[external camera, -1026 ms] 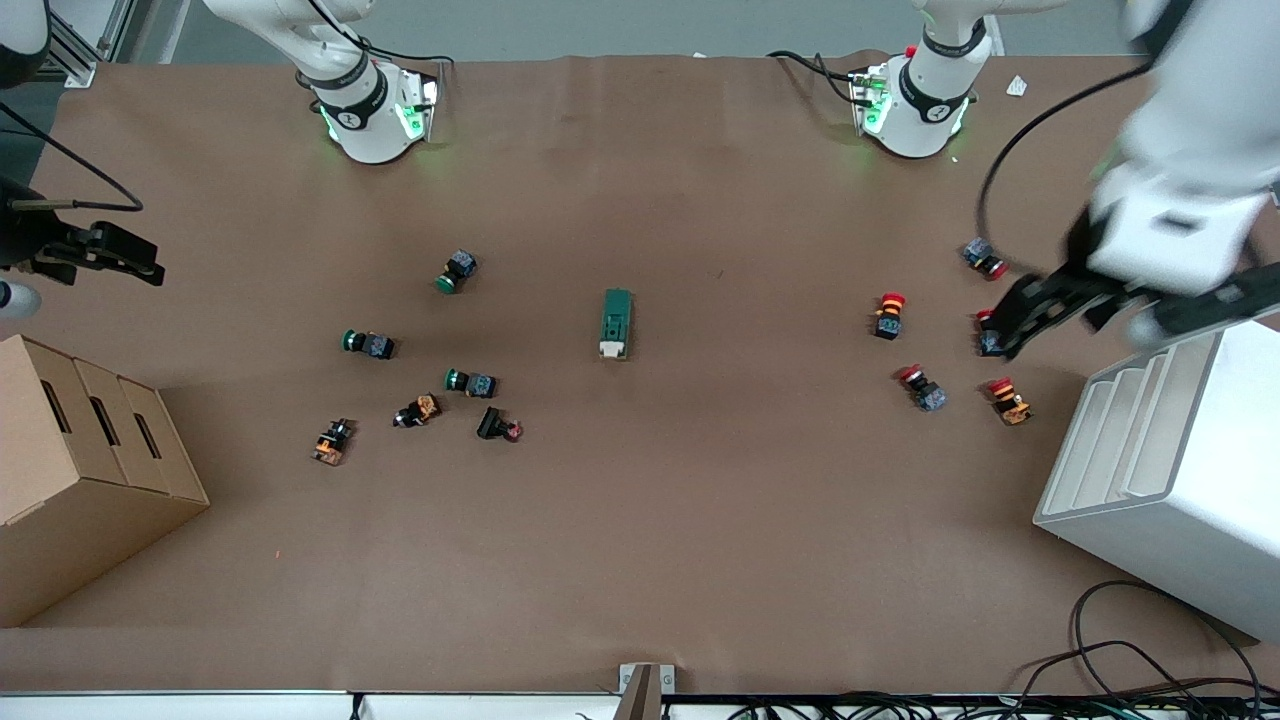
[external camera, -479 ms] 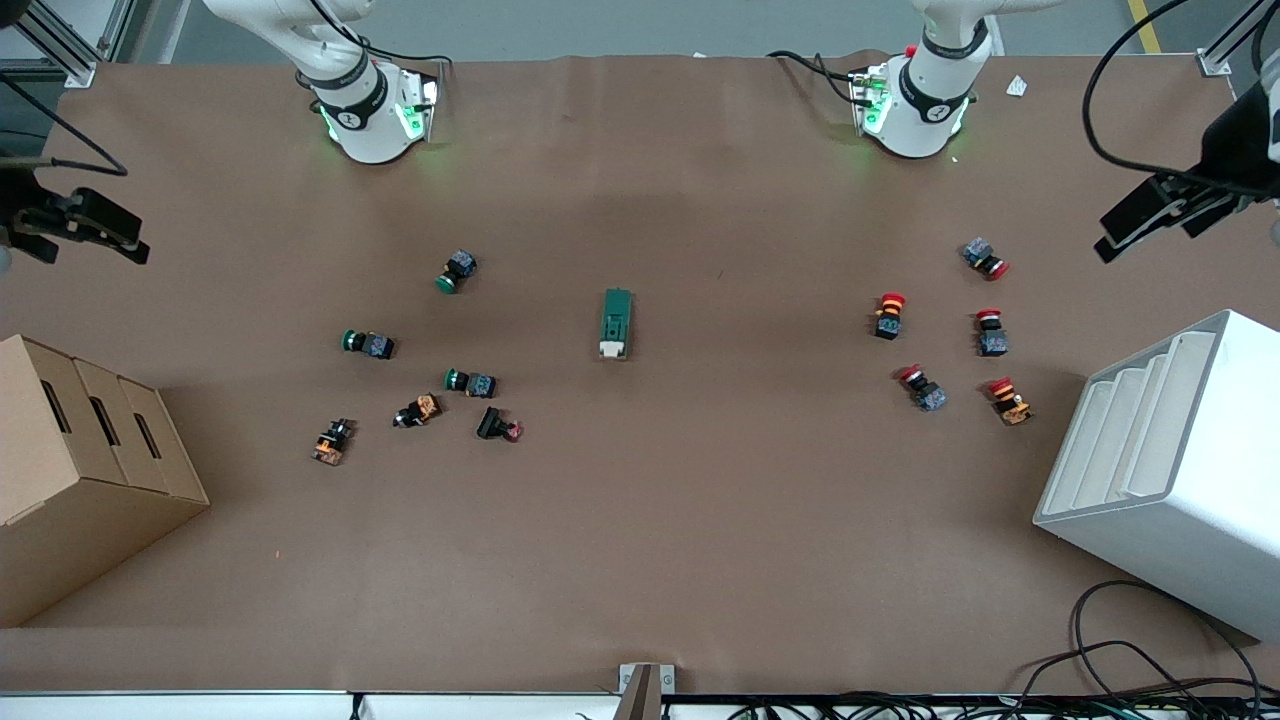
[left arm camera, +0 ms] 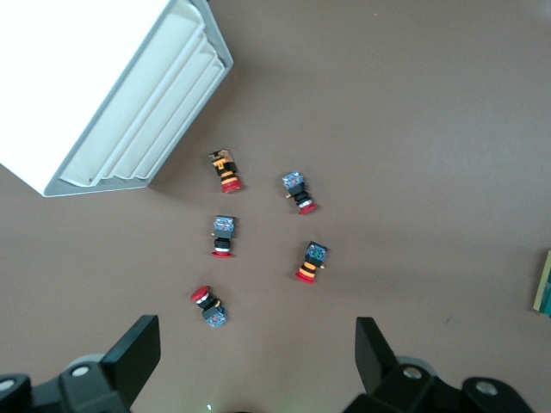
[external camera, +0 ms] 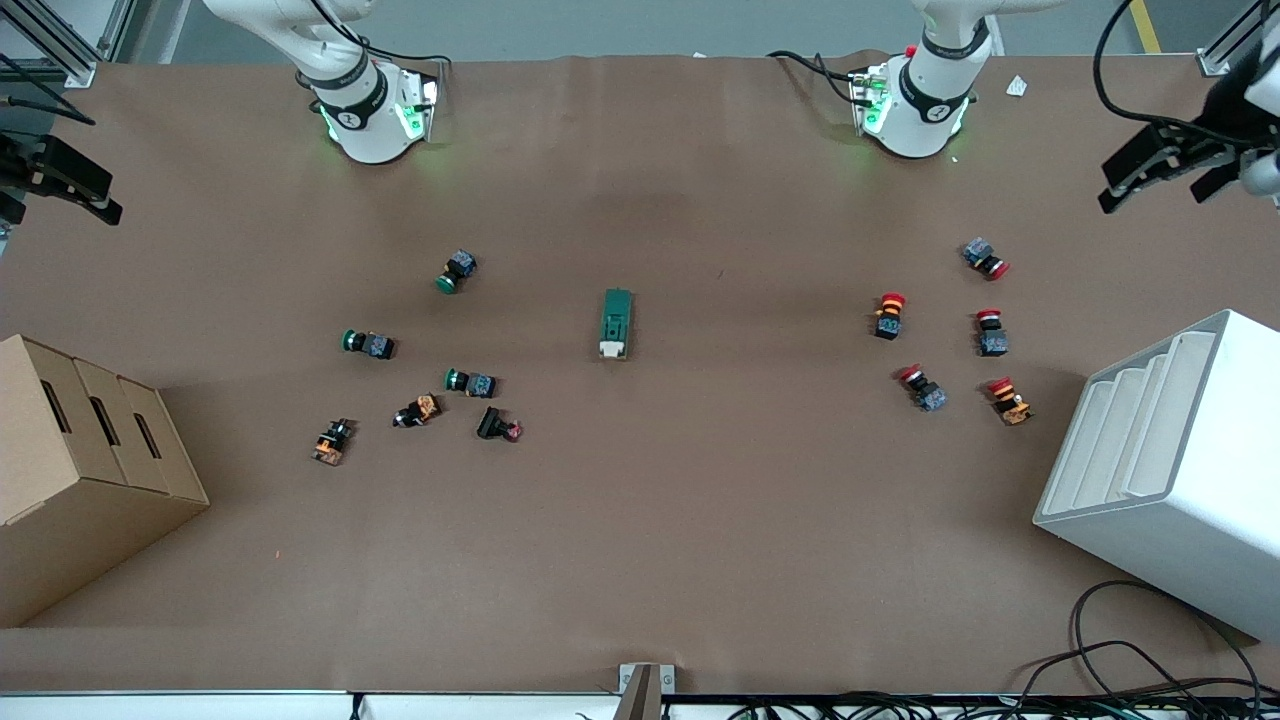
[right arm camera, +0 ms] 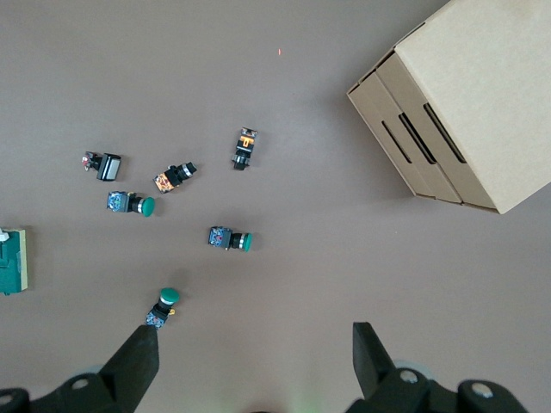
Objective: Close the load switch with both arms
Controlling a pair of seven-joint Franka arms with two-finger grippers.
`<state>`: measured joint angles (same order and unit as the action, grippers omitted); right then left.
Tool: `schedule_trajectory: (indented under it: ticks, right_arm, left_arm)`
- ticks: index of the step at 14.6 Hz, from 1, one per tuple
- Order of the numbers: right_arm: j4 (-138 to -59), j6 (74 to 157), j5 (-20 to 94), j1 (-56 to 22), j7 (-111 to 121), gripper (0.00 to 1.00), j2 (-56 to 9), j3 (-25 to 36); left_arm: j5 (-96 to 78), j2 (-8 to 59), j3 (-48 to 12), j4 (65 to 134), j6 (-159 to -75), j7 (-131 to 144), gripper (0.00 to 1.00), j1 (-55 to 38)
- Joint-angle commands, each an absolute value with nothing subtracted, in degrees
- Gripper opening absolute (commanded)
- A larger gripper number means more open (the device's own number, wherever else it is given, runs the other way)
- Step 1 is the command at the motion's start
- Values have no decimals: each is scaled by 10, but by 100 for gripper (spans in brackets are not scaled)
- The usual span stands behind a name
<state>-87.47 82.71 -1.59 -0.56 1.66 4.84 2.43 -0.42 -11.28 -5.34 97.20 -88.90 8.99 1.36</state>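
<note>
White ribbed bin (external camera: 1180, 470) at the left arm's end of the table: interior not visible. Plain cardboard box (external camera: 85, 470) with three slots at the right arm's end: contents hidden. Both sit on matte brown paper (external camera: 640, 560). Left gripper (external camera: 1160, 170) raised over its table edge, fingers spread wide, holding nothing. Right gripper (external camera: 60, 180) raised likewise, fingers spread. Dark-green rectangular load switch (external camera: 616, 323) lies mid-table, cream lever end nearer the camera, untouched.

Bare table rings the load switch (external camera: 616, 323); green buttons (external camera: 470, 382) and red buttons (external camera: 889, 315) flank it well apart.
</note>
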Motion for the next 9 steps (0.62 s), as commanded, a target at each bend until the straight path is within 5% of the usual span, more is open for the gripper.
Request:
schedule_trajectory:
  ticks: [1, 9]
  right_arm:
    - [-872, 824, -23, -13, 18, 100, 49, 27]
    - [-875, 822, -23, -14, 14, 100, 48, 27]
  left_arm:
    - [-13, -128, -41, 987, -888, 77, 100, -8]
    - [-13, -102, -42, 957, -880, 19, 100, -7]
